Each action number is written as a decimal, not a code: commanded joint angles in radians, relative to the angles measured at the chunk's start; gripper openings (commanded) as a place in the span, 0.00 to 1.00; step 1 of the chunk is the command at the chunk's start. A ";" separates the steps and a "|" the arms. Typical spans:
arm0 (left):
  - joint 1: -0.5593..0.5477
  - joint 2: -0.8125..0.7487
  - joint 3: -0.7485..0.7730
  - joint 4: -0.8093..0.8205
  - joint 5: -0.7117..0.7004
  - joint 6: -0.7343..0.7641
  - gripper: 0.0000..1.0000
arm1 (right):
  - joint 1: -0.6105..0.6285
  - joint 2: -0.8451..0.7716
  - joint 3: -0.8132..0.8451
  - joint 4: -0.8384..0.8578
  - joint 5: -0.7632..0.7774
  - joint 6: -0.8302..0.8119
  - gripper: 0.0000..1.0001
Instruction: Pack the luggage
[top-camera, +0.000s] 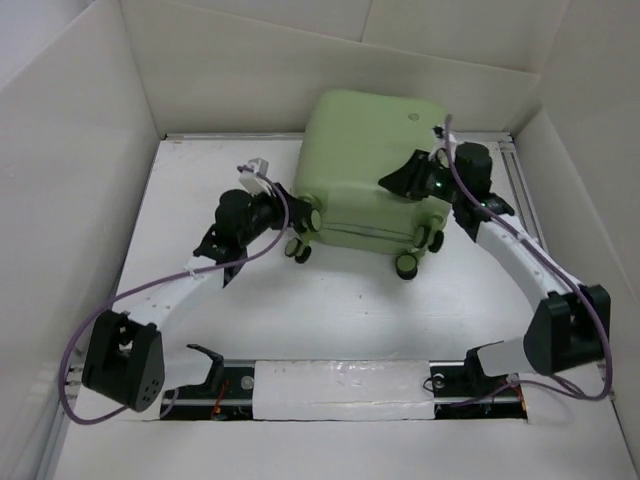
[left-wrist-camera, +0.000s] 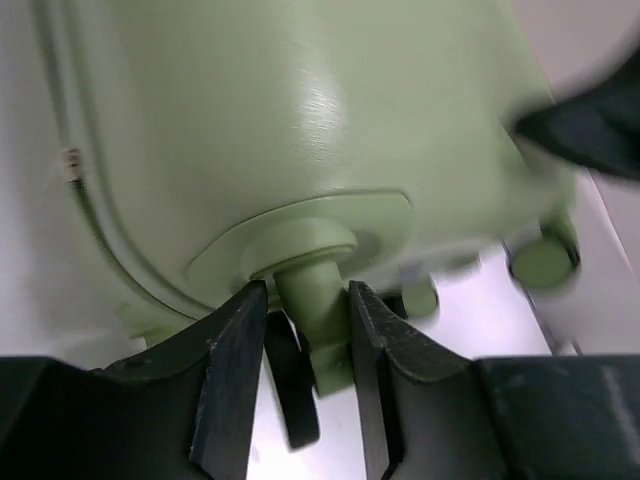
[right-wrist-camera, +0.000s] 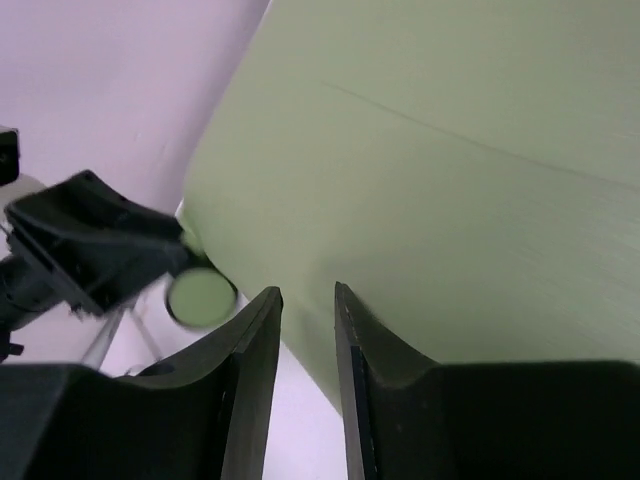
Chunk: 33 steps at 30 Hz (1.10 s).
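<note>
Top external view: luggage (top-camera: 365, 150) lies shut in the upper middle of the frame, close to the back wall, wheels (top-camera: 408, 265) pointing toward the lower edge, resting on the white table (top-camera: 200, 300). Nothing else to pack is in sight. Left gripper (top-camera: 298, 215) sits at the case's lower-left corner. Left wrist view: its fingers (left-wrist-camera: 235, 360) stand close on either side of the green caster stem (left-wrist-camera: 315, 290), one pad against it and a thin dark sliver at the other. Cannot tell whether this is a firm clamp. Likely purpose is to move that corner and turn the case. Right gripper (top-camera: 395, 180) is over the right side of the shell. Right wrist view: its fingers (right-wrist-camera: 255, 360) are a narrow slot apart, nothing between them, tips at the shell's rounded edge; contact unclear. Judged: searching for the seam or bracing the shell; lid not yet opened.
</note>
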<state>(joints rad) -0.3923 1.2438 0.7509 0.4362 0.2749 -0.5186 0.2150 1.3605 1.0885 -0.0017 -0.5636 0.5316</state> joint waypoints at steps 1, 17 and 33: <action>-0.080 -0.104 -0.090 -0.128 0.145 -0.107 0.00 | 0.090 0.100 0.098 -0.058 -0.090 0.004 0.34; -0.080 -0.337 -0.055 -0.292 -0.059 -0.064 0.00 | 0.185 -0.841 -0.419 -0.161 0.500 -0.056 0.32; -0.337 -0.273 -0.016 -0.335 -0.181 -0.002 0.71 | 0.185 -1.154 -0.858 -0.189 0.803 0.213 0.41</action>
<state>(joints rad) -0.6064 0.9325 0.6888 0.1085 0.2249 -0.5571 0.3943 0.1558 0.2554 -0.2920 0.1505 0.7254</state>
